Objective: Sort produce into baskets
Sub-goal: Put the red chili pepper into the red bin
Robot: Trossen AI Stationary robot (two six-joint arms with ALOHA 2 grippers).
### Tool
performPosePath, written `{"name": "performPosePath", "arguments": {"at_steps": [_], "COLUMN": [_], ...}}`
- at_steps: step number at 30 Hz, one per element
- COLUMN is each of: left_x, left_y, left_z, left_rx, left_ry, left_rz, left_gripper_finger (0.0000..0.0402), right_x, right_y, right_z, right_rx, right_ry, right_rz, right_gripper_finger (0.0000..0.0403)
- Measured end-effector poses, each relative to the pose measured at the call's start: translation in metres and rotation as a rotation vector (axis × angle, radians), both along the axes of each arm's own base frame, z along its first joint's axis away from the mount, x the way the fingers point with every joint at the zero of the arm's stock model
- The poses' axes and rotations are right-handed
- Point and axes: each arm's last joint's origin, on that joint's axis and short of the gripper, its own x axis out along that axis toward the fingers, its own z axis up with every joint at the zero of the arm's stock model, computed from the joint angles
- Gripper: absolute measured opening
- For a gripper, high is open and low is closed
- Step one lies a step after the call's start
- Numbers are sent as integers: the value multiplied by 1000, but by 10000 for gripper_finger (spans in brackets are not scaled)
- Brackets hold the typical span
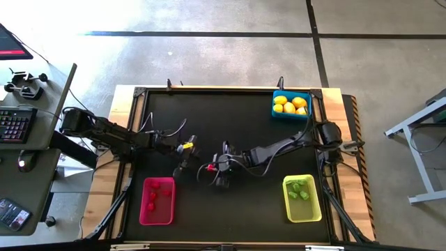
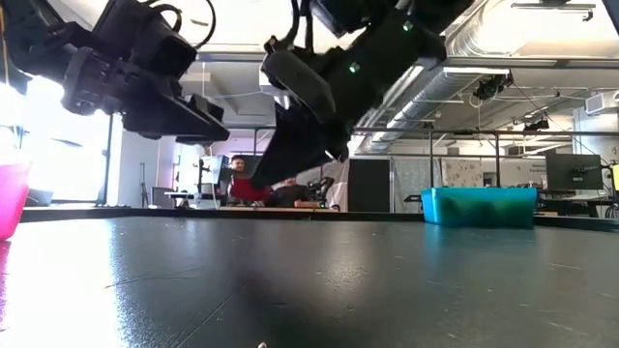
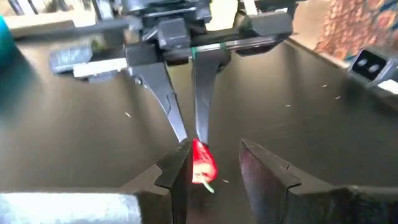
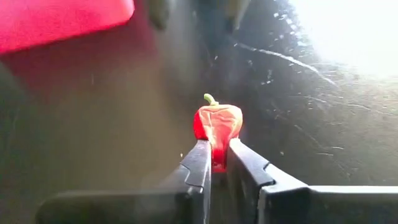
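Pepper-shaped red produce piece [image 4: 217, 127] with a green stem sits pinched between the fingers of the right claw [image 4: 217, 163], which holds it above the middle of the dark counter [image 1: 230, 209]. The left claw [image 3: 214, 165] faces it from close by with its fingers parted just short of the same piece, not gripping. The pink-red basket [image 1: 157, 201] lies near the left arm, the yellow-green basket [image 1: 302, 199] and the blue basket [image 1: 290, 106] on the right side.
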Motion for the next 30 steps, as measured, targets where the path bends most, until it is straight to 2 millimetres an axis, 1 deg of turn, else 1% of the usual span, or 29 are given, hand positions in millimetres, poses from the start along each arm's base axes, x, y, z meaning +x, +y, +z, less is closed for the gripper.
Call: {"name": "performPosePath", "arguments": {"at_steps": [3, 7, 11, 14, 24, 30], "left_x": [0, 0, 0, -1, -3, -3], "left_y": [-5, -12, -21, -26, -35, -36], "left_z": [1, 0, 0, 0, 0, 0], "left_rx": [140, 348, 503, 591, 737, 750], "left_ry": [-51, -97, -125, -137, -137, -138], "left_rz": [-26, -27, -37, -30, -1, -5], "left_gripper_finger": [120, 120, 121, 131, 189, 195], "right_x": [1, 0, 1, 2, 3, 6], "right_y": [2, 2, 2, 2, 2, 2], "right_z": [7, 19, 23, 26, 31, 34], "right_rx": [24, 102, 137, 145, 207, 223], "right_ry": [-43, -95, -121, -143, -187, -231], "right_rz": [-33, -97, -134, -134, -192, -191], "right_gripper_finger": [22, 5, 6, 8, 9, 9]}}
